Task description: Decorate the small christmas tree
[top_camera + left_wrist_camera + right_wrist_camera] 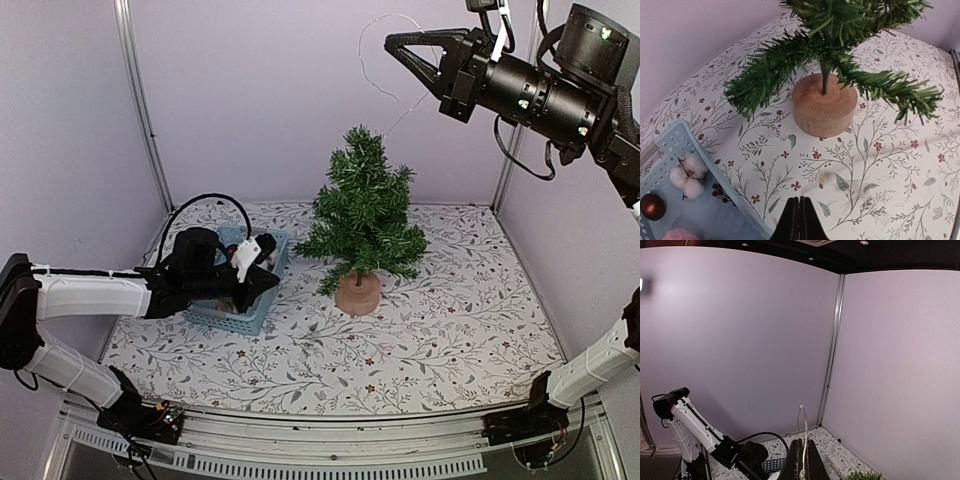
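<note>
The small christmas tree (365,215) stands mid-table on its round wooden base (824,105), its branches (775,67) spreading over the base. My right gripper (392,42) is high above the tree and shut on a thin white string (804,447). The string (366,60) loops in the air and drops toward the treetop. A tip of the tree (862,475) shows at the right wrist view's lower edge. My left gripper (801,201) is shut with nothing between its fingers. It hovers low by the blue basket (250,318), left of the tree.
The blue basket (670,140) holds a white cotton boll (687,175), a dark red ball (651,206), red berries (720,192) and something pink (680,234). Lilac walls close the back and both sides. A floral cloth (450,310) covers the table.
</note>
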Robot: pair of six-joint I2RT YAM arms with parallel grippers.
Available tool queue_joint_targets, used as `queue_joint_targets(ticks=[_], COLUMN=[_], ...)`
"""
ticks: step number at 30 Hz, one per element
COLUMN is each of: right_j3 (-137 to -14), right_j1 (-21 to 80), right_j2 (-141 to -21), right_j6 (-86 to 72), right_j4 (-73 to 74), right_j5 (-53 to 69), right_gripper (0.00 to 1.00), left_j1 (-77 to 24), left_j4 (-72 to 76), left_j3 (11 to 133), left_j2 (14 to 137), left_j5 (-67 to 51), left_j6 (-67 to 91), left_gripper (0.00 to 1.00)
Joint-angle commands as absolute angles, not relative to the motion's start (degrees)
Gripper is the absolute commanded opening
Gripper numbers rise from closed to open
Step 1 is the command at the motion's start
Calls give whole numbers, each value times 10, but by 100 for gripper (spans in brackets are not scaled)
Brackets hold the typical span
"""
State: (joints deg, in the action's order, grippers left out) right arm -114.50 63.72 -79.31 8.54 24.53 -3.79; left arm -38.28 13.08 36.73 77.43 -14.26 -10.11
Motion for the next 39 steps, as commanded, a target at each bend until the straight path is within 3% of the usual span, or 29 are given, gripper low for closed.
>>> queue_joint_targets(ticks=[1,8,18,28,35,37,39], right_j3=[-1153,-1117,-1032,-891,-823,-819,-818], right_j1=[636,635,631,631,631,631,631], right_j2=[-787,-767,-717,-656,-612,-605,-597], right_j6=[78,77,73,12,-31,-36,-37], right_j4=[235,214,165,165,168,172,178], right_j5=[-51,-94,-152,-169,-196,-203,-208], right_gripper=[0,0,0,0,0,0,0], left_j1=[-380,-427,-509,-565,-594,-602,-608], left_j4=[107,-54,-80,-11,68,75,78], left_j3=[423,551,532,455,482,493,498], left_j2=[750,676,650,746,860,880,887], left_j5=[-149,-148,-164,-156,-139,-140,-144], left_j6=[-126,-136,-72,-44,-27,-25,-22], left_gripper=[0,0,0,0,0,5,17])
